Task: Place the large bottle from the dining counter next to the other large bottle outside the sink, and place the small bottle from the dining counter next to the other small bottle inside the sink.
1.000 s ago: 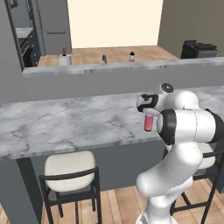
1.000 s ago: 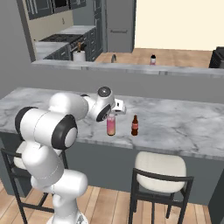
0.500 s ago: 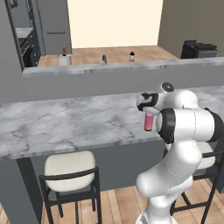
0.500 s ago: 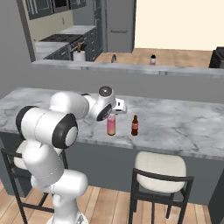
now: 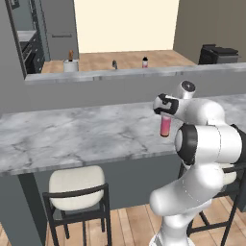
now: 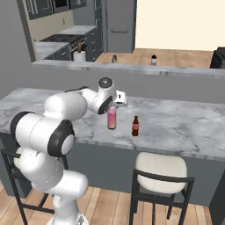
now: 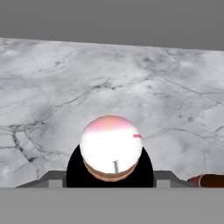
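Observation:
The large bottle, pink with a pale top, hangs upright just above the dining counter. My gripper is shut on its neck from above. From the right, the gripper holds the same large bottle. The small bottle, dark brown with a red label, stands a little to its right on the dining counter. Looking down in the hand view, the large bottle's round top sits between my fingers, and the small bottle shows at the lower right edge.
Behind a raised grey ledge, the far counter carries a faucet, a bottle beside it, too small to make out, and a white utensil canister. White-cushioned stools stand under the dining counter's front edge.
My gripper and the large bottle have risen slightly off the counter. The small brown bottle has stayed in place.

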Motion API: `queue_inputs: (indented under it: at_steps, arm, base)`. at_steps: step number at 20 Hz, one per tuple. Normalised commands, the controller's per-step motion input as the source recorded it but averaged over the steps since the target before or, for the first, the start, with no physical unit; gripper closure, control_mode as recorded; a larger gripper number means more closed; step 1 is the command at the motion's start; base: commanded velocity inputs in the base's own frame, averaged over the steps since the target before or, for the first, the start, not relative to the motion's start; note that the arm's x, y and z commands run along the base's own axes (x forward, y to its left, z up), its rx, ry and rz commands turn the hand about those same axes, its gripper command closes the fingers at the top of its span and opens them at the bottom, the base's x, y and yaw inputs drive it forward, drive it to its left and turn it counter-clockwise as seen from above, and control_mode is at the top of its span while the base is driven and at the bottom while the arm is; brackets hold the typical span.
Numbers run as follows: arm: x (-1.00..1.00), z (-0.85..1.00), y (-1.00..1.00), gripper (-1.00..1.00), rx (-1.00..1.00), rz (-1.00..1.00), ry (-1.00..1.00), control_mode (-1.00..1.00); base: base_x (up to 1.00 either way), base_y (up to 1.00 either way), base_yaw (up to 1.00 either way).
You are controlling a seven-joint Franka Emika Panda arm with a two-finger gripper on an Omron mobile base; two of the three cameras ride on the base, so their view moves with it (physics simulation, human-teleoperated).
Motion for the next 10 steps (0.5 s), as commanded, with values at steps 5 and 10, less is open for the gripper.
queue_inputs:
  at_steps: [5, 10]
  arm:
    - [-0.09, 0.7, -0.02, 1.0, 0.01, 0.0, 0.0, -1.0]
    - [-0.3, 0.56, -0.09, 1.0, 0.0, 0.0, 0.0, -1.0]
  base:
    - [0.0, 0.0, 0.0]
    - [0.0, 0.0, 0.0]
